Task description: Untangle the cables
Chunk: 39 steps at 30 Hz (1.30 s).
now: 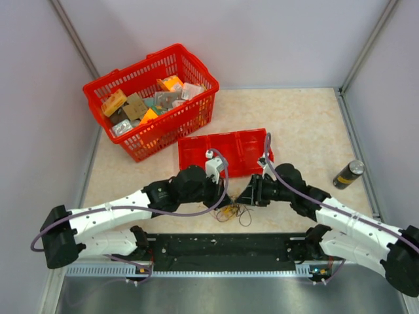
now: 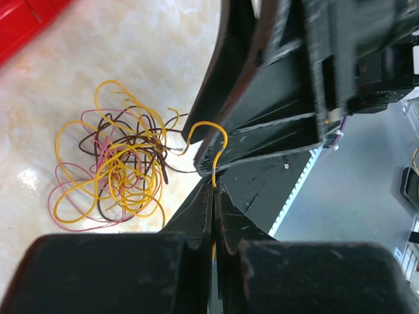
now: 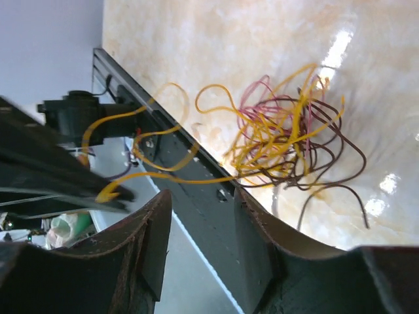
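Observation:
The cables (image 1: 232,212) lie in one loose tangle of yellow, dark brown and pink wires on the table's near edge, between both grippers. In the left wrist view the tangle (image 2: 114,163) sits left of my left gripper (image 2: 214,188), which is shut on one yellow wire (image 2: 211,131) arching out of the tangle. In the top view the left gripper (image 1: 220,197) is just left of the tangle. My right gripper (image 1: 243,196) is just right of it. In the right wrist view it (image 3: 200,206) is open and empty, above the black strip, with the tangle (image 3: 288,137) ahead.
A red basket (image 1: 171,127) full of packets stands at the back left. A flat red tray (image 1: 196,154) lies behind the grippers. A dark can (image 1: 348,174) stands at the right. A black base strip (image 1: 222,247) runs along the near edge.

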{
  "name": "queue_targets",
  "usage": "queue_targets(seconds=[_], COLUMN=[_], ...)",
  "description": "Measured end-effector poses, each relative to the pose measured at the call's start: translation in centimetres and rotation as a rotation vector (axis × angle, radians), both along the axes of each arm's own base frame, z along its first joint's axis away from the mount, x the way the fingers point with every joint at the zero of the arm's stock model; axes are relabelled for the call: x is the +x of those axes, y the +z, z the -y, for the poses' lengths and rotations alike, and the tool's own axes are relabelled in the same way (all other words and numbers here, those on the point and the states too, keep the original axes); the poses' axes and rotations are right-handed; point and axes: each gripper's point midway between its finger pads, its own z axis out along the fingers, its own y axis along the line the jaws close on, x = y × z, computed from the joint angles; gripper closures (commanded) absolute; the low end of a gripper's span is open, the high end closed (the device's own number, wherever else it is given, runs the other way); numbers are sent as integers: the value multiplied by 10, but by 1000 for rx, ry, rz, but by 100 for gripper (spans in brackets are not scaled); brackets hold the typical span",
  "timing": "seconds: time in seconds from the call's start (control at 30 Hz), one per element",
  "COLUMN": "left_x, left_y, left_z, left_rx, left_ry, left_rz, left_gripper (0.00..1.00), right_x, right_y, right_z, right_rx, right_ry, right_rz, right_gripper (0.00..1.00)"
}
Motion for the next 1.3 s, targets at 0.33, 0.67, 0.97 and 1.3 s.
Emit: queue_targets(seconds=[0.33,0.67,0.97,1.3], left_x=[4,-9,-29,16], left_y=[23,141,275,255], left_z=[-8,-24,-102,-131], left_rx=[3,-243,-518,-430], left_ry=[19,-25,87,411], left_rz=[49,223,471,436], left_gripper=[100,100,100,100], right_x=[5,20,48,53], right_y=[-41,-108,-115,-56], right_z=[10,31,74,76], right_rx=[-126,-343,-511,-511], right_ry=[4,-72,-339,-235], right_rz=[22,-19,27,216], right_gripper=[34,100,70,36])
